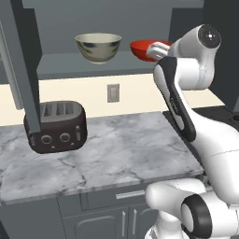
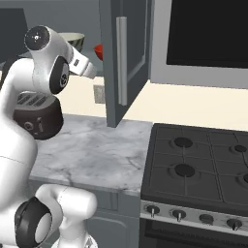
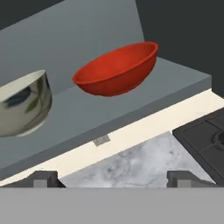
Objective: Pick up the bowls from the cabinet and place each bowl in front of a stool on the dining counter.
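The wide red bowl (image 3: 117,70) sits on the grey shelf (image 3: 131,103) of the open wall cabinet. The deeper cream, olive-mottled bowl (image 3: 22,103) stands to its left on the same shelf. Both bowls also show in the left base view, red bowl (image 1: 140,48) and cream bowl (image 1: 98,46). My gripper (image 3: 113,180) is open, a short way in front of the red bowl and slightly below it, with nothing between its fingertips (image 3: 43,179). The dining counter is out of view.
A dark toaster (image 1: 56,127) stands on the marble worktop (image 1: 121,149) below the shelf. The open cabinet door (image 2: 123,63) hangs to the right of my arm. A black gas stove (image 2: 203,167) adjoins the worktop on the right. A wall outlet (image 1: 113,92) sits under the shelf.
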Robot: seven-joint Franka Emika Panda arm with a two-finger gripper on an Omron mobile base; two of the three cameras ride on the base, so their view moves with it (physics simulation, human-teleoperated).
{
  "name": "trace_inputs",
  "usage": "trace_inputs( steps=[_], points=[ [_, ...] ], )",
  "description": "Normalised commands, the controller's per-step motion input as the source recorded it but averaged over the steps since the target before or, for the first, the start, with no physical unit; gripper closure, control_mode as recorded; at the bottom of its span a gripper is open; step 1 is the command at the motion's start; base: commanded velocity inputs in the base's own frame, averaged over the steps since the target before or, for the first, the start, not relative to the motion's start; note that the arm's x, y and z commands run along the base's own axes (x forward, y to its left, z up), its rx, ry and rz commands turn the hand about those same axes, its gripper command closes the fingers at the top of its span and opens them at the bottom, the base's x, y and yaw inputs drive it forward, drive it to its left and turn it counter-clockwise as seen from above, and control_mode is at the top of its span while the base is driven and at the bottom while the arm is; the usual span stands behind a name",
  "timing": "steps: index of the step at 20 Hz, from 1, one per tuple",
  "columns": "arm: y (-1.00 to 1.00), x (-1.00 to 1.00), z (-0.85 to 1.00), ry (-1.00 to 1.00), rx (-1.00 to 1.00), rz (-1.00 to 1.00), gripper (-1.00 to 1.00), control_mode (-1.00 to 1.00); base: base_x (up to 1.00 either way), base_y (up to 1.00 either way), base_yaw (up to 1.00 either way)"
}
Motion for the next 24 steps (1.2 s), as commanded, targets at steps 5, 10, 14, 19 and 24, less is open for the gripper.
trace_inputs(
  steps=[5,10,14,19,24],
  points=[
    [-0.15,0.12,0.17,-0.11,0.00,0.00,-1.00,-1.00,0.00,0.00,0.00],
    [-0.24,0.07,0.03,0.07,0.09,-0.06,-1.00,-1.00,0.00,0.00,0.00],
    [-0.01,0.35,0.01,0.19,0.09,-0.14,-1.00,-1.00,0.00,0.00,0.00],
    [-0.09,0.52,0.02,0.14,0.10,-0.05,-1.00,-1.00,0.00,0.00,0.00],
    [-0.14,0.37,0.00,0.01,0.05,0.00,-1.00,-1.00,0.00,0.00,0.00]
  ],
)
